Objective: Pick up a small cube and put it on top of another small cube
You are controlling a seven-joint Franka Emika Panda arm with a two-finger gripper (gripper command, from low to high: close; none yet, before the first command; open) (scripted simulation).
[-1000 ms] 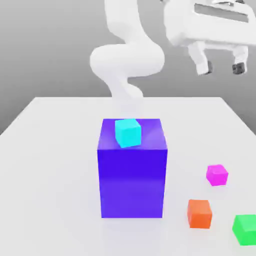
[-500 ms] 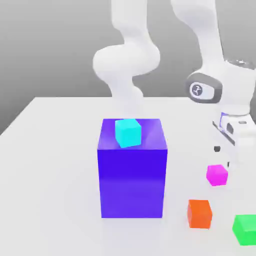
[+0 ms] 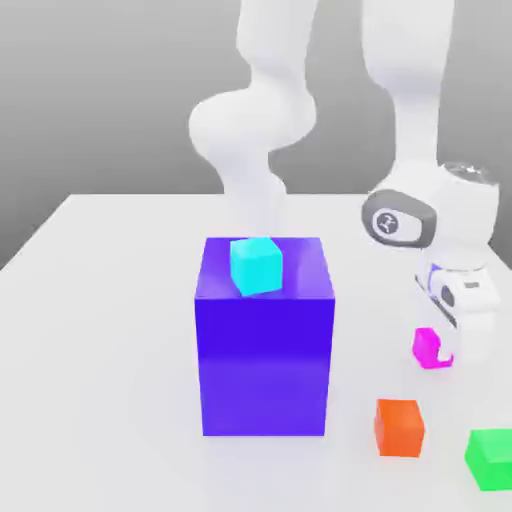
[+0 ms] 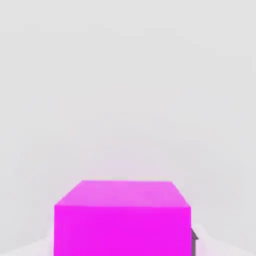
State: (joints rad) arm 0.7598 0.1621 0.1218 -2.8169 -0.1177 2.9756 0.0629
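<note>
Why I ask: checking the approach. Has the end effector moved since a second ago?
Yes. The end effector has come down from high above the table to the magenta cube, beside the blue block.

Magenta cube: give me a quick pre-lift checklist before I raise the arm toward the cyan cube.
1. Gripper down at the magenta cube: ok.
2. Jaws shut on the magenta cube, which sits close under the hand camera: ok.
3. Magenta cube lifted off the white table: not ok, it still rests there.
4. Cyan cube sits square on the blue block, top free: ok.
5. Orange cube and green cube stand apart from the gripper: ok.
6. Grip centred on the cube: cannot tell.
</note>
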